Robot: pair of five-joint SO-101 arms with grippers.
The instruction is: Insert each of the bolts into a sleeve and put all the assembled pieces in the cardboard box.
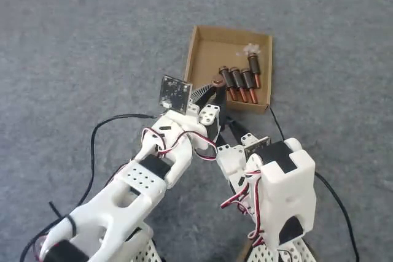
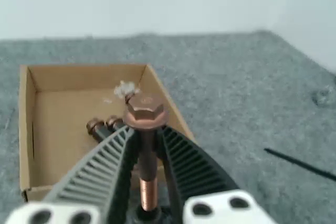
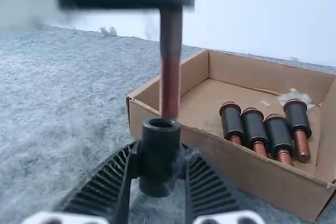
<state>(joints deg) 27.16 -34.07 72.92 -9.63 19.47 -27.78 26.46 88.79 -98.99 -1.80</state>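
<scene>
Left wrist view shows the left gripper (image 2: 147, 132) with its fingers clamped on the shank of a copper-coloured hex-head bolt (image 2: 145, 111). The right gripper (image 3: 159, 153) has its fingers closed around a black cylindrical sleeve (image 3: 159, 137), and the bolt's threaded tip sits right at the sleeve's open mouth. Both are just outside the near wall of the shallow brown cardboard box (image 3: 226, 156), which rests on the grey felt-covered counter (image 1: 92, 59). Four assembled bolt-and-sleeve pieces (image 3: 262, 129) lie side by side inside the box.
</scene>
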